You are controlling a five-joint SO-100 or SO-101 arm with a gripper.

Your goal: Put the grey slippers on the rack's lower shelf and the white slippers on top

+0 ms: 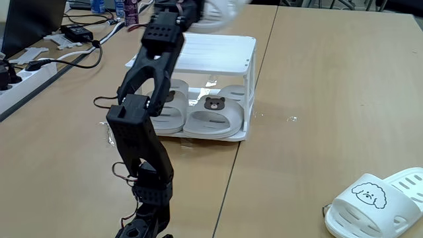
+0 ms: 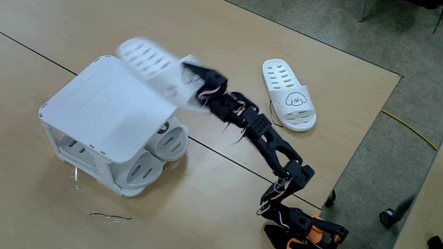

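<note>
Grey slippers [image 1: 198, 112] with brown bear faces sit side by side on the lower shelf [image 1: 218, 135] of the white rack [image 1: 246, 86], toes facing outward, and in another fixed view their rounded ends [image 2: 160, 149] poke out from under the top board [image 2: 104, 107]. That top board is flat, slatted and bare where it can be seen. One white slipper [image 2: 154, 69] is held in the air at the far edge of the rack's top, tilted and blurred, with its vent slots showing; in a fixed view it appears as a pale smear [image 1: 221, 13] near the upper edge, above the back of the rack. The black gripper [image 2: 190, 83] is clamped on this white slipper, its jaws closed over the strap end, though the blur hides exactly how the fingers sit. The arm [image 2: 266, 138] stretches from its base near the table edge across to the rack. The other white slipper [image 2: 289, 93], with a curly-eared puppy face on its strap, lies flat on the wooden table [image 2: 208, 200], well apart from the rack; in a fixed view it rests at the lower right corner [image 1: 377, 201]. A power strip [image 1: 23, 76] and dark cables lie on the neighbouring table.
</note>
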